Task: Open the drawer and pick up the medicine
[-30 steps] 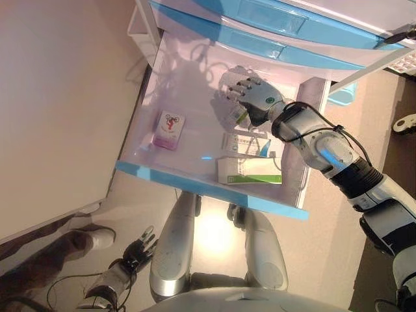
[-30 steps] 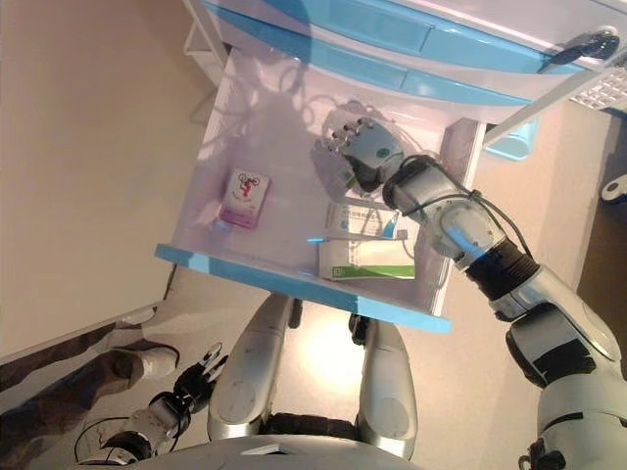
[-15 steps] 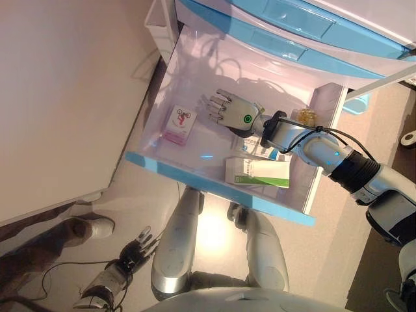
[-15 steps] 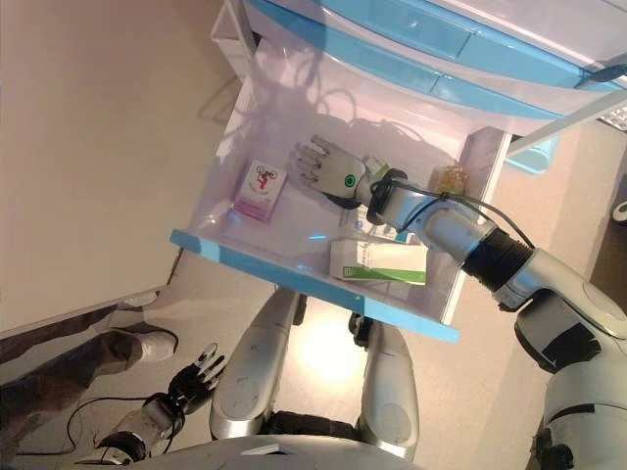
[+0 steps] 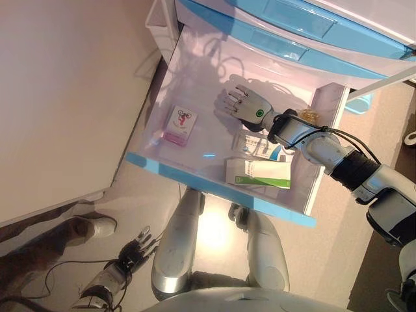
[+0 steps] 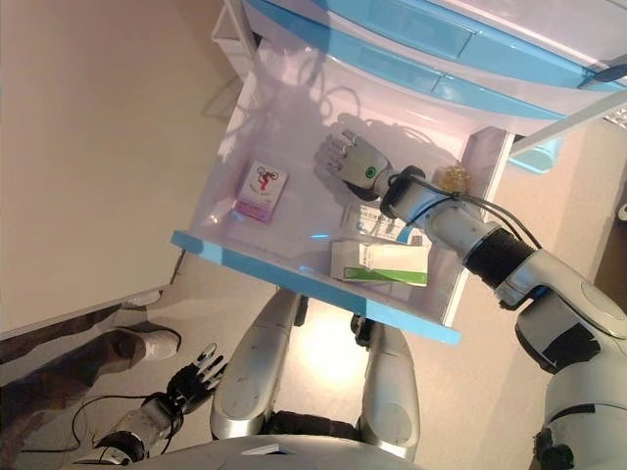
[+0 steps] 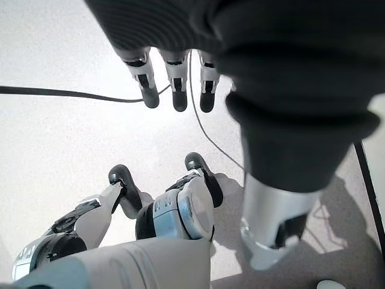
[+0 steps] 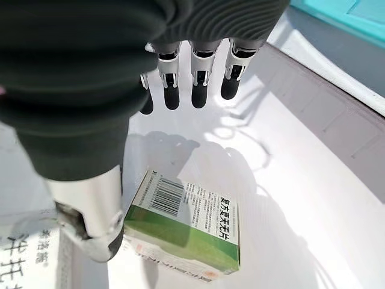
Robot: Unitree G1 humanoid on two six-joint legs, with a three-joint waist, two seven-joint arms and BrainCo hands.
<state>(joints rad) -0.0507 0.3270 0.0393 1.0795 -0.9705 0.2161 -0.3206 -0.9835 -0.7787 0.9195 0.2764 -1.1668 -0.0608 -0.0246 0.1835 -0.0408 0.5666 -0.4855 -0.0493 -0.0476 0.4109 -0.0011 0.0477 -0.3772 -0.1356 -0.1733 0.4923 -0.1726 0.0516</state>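
The white drawer with a blue front (image 5: 195, 182) stands pulled open. My right hand (image 5: 245, 106) hovers inside it near the back, fingers straight, holding nothing. In the right wrist view a small green-and-white medicine box (image 8: 186, 224) lies on the drawer floor just under the hand, beside the thumb (image 8: 90, 205). A pink-and-white box (image 5: 180, 125) lies at the drawer's left. A white-and-blue box (image 5: 257, 144) and a larger green-and-white box (image 5: 259, 174) lie near the front right. My left hand (image 5: 134, 251) hangs open low by the floor.
Closed blue-fronted drawers (image 5: 292, 26) sit above the open one. A small yellowish packet (image 5: 309, 116) lies by the drawer's right wall. A person's shoe (image 5: 94, 227) and leg are on the floor at the lower left. A beige wall runs along the left.
The camera shifted after the earliest frames. In the last half second my right hand moved right and toward the drawer's back, away from the pink box. The left hand has not moved.
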